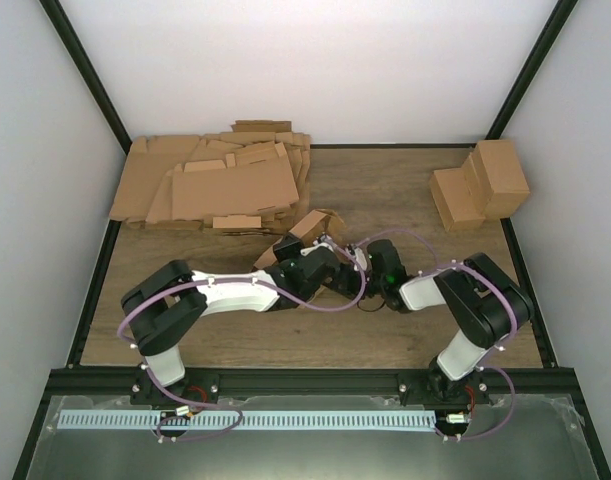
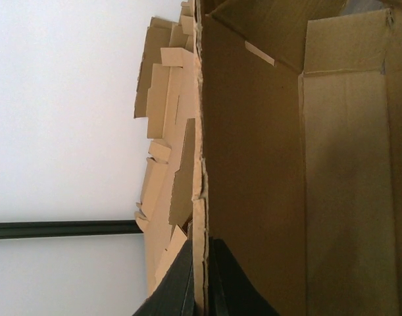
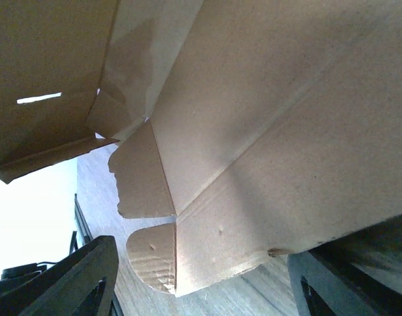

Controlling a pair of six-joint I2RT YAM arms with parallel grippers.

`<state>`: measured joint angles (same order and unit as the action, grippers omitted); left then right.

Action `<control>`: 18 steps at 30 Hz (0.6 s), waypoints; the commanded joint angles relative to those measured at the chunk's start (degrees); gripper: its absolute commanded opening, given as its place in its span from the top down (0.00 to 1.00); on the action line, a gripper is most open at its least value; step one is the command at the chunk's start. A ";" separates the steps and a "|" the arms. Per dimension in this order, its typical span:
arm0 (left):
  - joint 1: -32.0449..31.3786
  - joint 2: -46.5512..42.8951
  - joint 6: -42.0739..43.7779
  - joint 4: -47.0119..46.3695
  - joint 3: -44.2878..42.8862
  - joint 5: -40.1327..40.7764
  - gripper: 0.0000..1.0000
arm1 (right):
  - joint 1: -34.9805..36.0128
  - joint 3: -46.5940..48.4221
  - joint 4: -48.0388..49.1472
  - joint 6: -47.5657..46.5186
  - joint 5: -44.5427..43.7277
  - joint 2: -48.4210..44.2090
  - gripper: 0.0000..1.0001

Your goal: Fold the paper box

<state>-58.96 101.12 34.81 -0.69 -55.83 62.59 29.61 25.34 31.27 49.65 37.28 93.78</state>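
the paper box, tilted up on the surface before the heap of sheets, has one wall edge pinched in the closed left hand, while the right hand is spread wide at its corner.

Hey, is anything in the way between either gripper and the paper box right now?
Nothing visible. The left gripper is pinching an edge of the paper box, and the right gripper, open, sits close beneath a folded panel. The heap of cardboard sheets lies farther back, apart from them.
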 commanded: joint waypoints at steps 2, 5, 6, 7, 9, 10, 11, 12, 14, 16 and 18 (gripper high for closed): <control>0.99 -0.01 1.03 -2.41 -0.93 -1.85 0.96 | -0.18 1.68 -5.52 -5.33 -3.74 0.69 0.24; 0.97 -0.29 0.72 -1.93 -0.83 -1.72 0.96 | -1.33 1.46 -4.62 -6.05 -1.89 1.09 0.21; 0.91 -0.33 0.73 -1.81 -0.83 -1.56 0.96 | -1.79 1.45 -3.80 -6.10 -0.80 1.56 0.21; 0.95 -0.39 0.63 -1.78 -0.84 -1.51 0.96 | -2.17 1.43 -2.98 -6.13 0.22 2.11 0.21; 0.91 -0.27 0.53 -1.67 -0.96 -1.50 0.96 | -2.42 1.72 -1.04 -6.44 1.28 3.62 0.20; 0.89 -0.09 0.59 -1.71 -0.99 -1.48 0.96 | -2.44 1.91 -0.21 -6.42 1.38 4.40 0.20; 0.93 0.06 0.72 -1.73 -1.14 -1.50 0.96 | -2.45 2.43 0.07 -6.45 1.47 5.34 0.20; 0.92 0.33 0.91 -1.76 -1.24 -1.32 0.96 | -2.42 3.09 0.11 -6.60 1.71 6.21 0.20; 0.88 0.77 1.24 -1.68 -1.50 -0.87 0.96 | -2.47 3.56 0.69 -6.63 2.09 7.06 0.20; 0.91 0.84 1.21 -1.42 -1.87 -0.78 0.96 | -2.49 3.57 0.71 -6.76 1.52 6.93 0.20; 0.88 0.47 0.72 -0.61 -2.29 -1.08 0.96 | -2.45 3.58 0.11 -7.20 0.98 6.70 0.19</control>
<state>-58.15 101.12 36.07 -1.23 -56.14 61.63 27.51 28.80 34.89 44.34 41.36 98.96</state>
